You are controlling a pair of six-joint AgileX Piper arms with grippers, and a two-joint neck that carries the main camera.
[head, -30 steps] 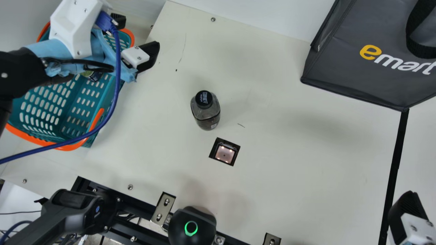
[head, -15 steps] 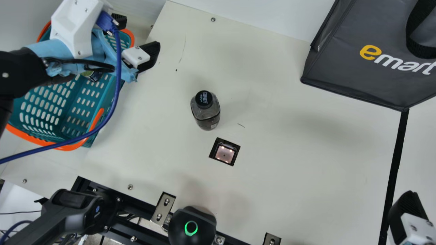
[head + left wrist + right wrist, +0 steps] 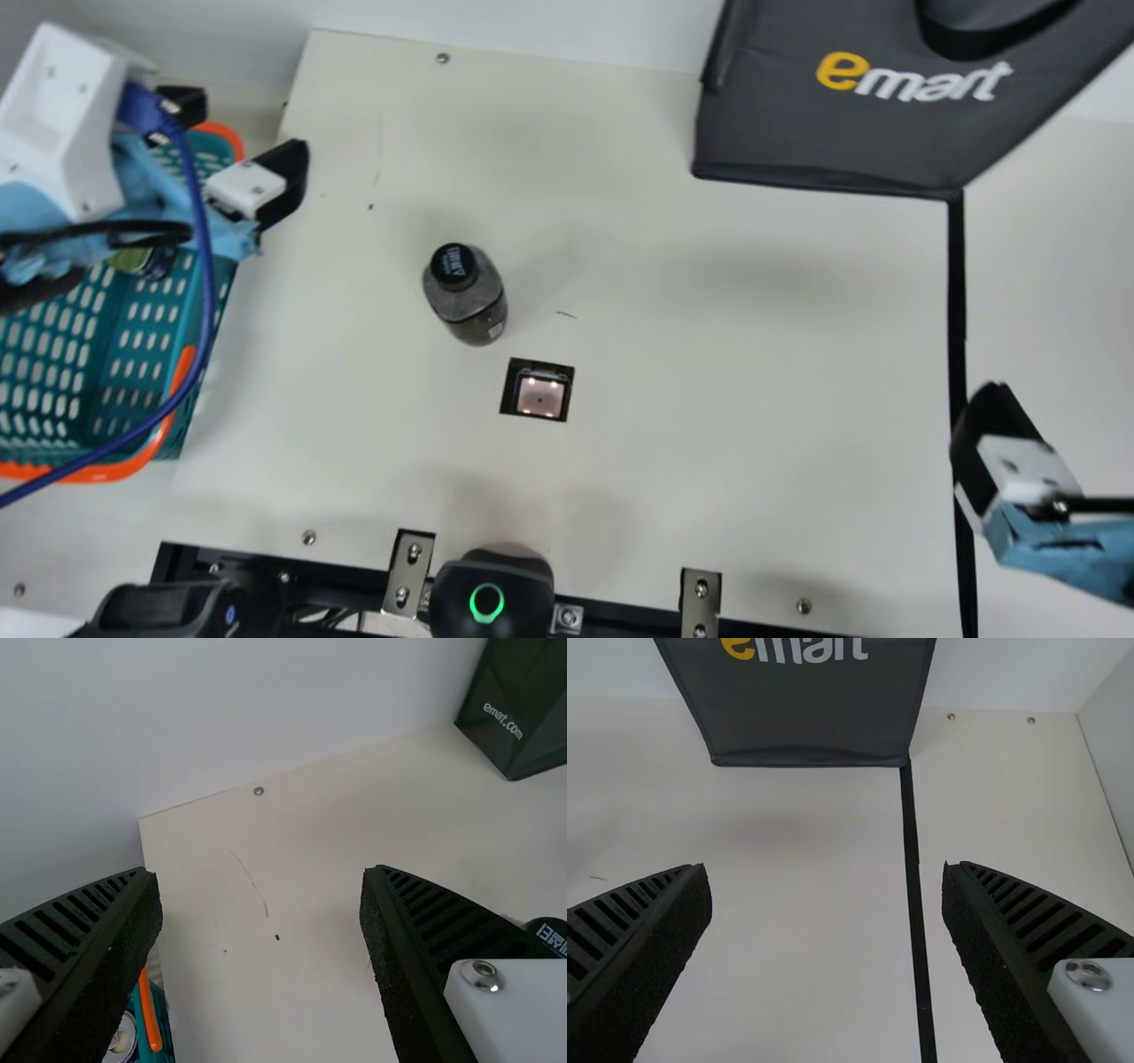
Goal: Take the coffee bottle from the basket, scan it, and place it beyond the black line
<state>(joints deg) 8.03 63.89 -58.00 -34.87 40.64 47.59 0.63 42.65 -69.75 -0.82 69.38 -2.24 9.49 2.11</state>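
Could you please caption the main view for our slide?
Coffee bottle standing near the scanner, left gripper open by the basket.

Under the left gripper, the basket is partly hidden, as is the green item behind its jaws. The left wrist view's edge cuts the bottle outside one jaw. The main view crops the right gripper, whose jaw hides some black line; ahead, the bag's top is cropped.
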